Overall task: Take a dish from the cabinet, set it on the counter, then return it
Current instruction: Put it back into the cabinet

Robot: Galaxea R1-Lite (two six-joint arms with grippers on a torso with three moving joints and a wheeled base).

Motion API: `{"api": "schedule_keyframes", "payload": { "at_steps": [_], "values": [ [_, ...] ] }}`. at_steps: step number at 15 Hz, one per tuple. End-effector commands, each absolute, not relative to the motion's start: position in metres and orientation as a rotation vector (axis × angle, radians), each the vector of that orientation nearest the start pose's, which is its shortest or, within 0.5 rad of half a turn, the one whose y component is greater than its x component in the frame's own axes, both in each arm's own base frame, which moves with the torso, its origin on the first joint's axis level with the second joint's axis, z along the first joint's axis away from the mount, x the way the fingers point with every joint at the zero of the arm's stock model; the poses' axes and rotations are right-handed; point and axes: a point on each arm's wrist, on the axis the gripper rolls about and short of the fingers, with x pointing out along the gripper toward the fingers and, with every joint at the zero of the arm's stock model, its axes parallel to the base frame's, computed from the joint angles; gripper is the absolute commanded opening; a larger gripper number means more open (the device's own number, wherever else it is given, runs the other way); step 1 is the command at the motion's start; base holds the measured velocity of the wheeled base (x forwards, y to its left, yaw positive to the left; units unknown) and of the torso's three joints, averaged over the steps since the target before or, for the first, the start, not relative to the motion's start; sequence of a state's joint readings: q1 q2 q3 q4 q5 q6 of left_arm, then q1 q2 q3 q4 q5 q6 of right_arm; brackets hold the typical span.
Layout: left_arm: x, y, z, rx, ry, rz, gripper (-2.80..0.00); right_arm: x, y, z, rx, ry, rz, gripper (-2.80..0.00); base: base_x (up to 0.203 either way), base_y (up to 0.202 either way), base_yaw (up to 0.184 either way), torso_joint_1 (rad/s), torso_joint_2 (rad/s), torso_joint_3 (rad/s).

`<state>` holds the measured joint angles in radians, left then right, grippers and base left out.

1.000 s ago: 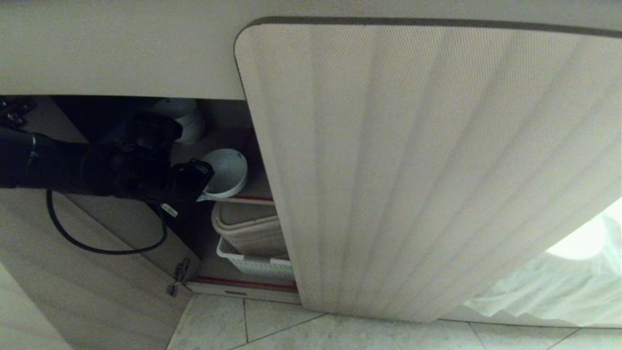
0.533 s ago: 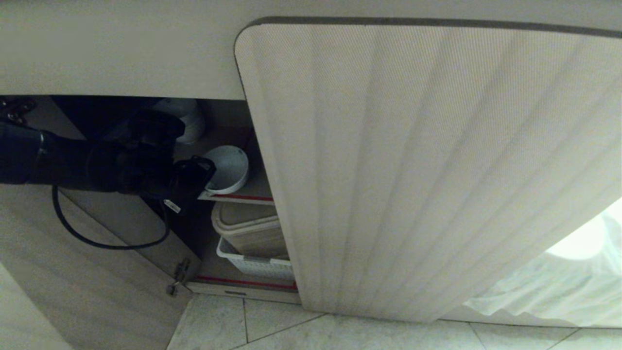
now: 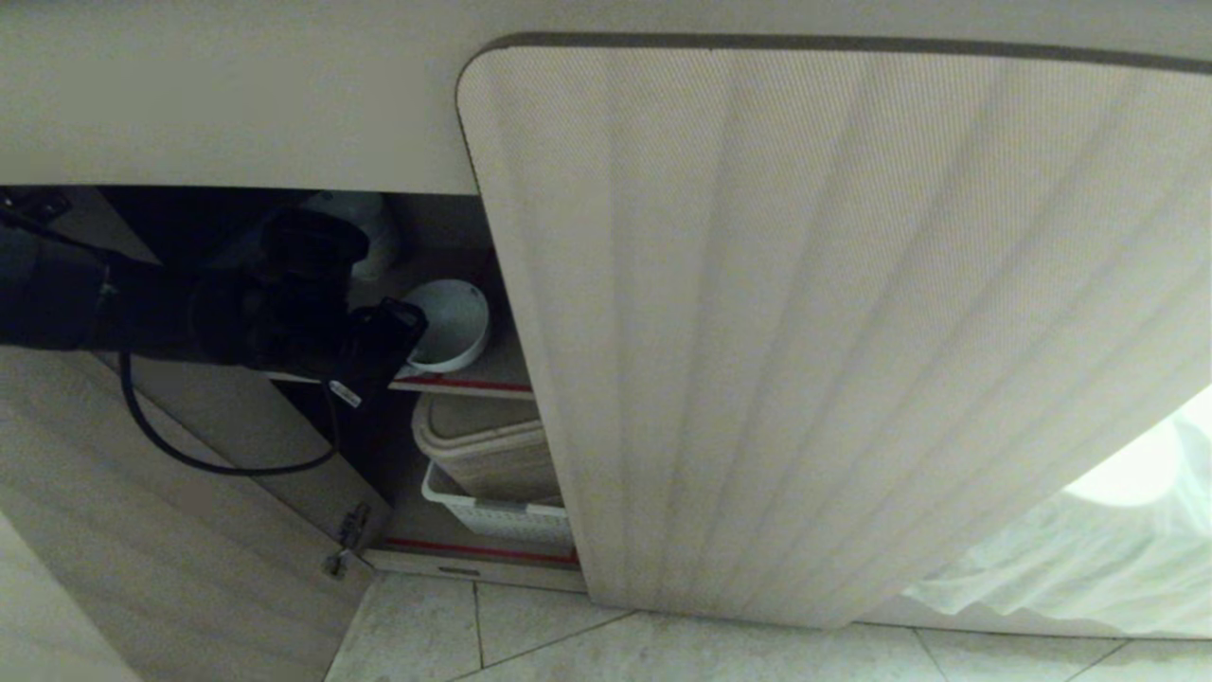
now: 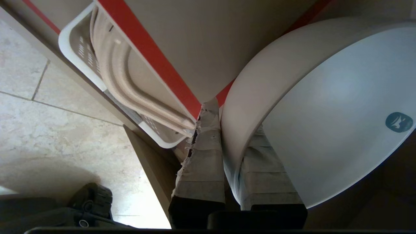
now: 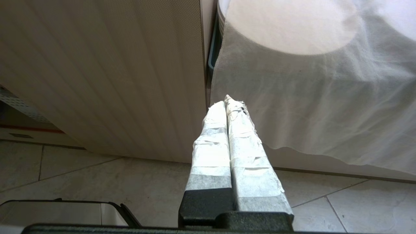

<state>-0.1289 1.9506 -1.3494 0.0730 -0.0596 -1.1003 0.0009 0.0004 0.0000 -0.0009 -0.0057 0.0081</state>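
Observation:
The dish (image 3: 453, 324), a small white bowl, is at the front of the cabinet's upper shelf (image 3: 492, 374), just inside the open left half. My left gripper (image 3: 398, 343) is shut on its near rim. In the left wrist view one taped finger (image 4: 201, 156) lies outside the dish (image 4: 328, 107) wall and the other inside, above the red shelf edge (image 4: 152, 55). The cabinet's fluted right door (image 3: 833, 332) stands shut. My right gripper (image 5: 229, 102) is shut on nothing, low beside that door. The counter's top is out of view.
Below the shelf a white perforated basket (image 3: 492, 513) holds a beige tub (image 3: 478, 445). The open left door (image 3: 142, 530) with its hinge (image 3: 346, 549) flanks the arm, and a black cable (image 3: 218, 464) hangs under it. A white cloth (image 3: 1089, 559) drapes at the right over tiled floor (image 3: 454, 635).
My left gripper has carried the dish a little deeper into the cabinet over the upper shelf, and the dish now lies flatter. The right arm has not moved.

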Motion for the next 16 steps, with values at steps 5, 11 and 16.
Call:
{"api": "schedule_keyframes", "payload": {
  "at_steps": [5, 11, 16],
  "values": [
    [0.3752, -0.0507, 0.1734, -1.039, 0.753, 0.216, -2.8, -0.0228, -0.0001, 0.0755, 0.008, 0.0, -0.006, -2.8, 0.0, 0.0, 0.0, 0.0, 0.0, 0.0],
    [0.3744, -0.0512, 0.1738, -1.044, 0.76, 0.208, -2.8, -0.0228, -0.0002, 0.0756, 0.008, -0.002, -0.005, -2.8, 0.0, 0.0, 0.0, 0.0, 0.0, 0.0],
    [0.3739, -0.0511, 0.1761, -1.055, 0.753, 0.208, -2.8, -0.0228, -0.0002, 0.0755, 0.008, 0.0, -0.005, -2.8, 0.0, 0.0, 0.0, 0.0, 0.0, 0.0]
  ]
}}
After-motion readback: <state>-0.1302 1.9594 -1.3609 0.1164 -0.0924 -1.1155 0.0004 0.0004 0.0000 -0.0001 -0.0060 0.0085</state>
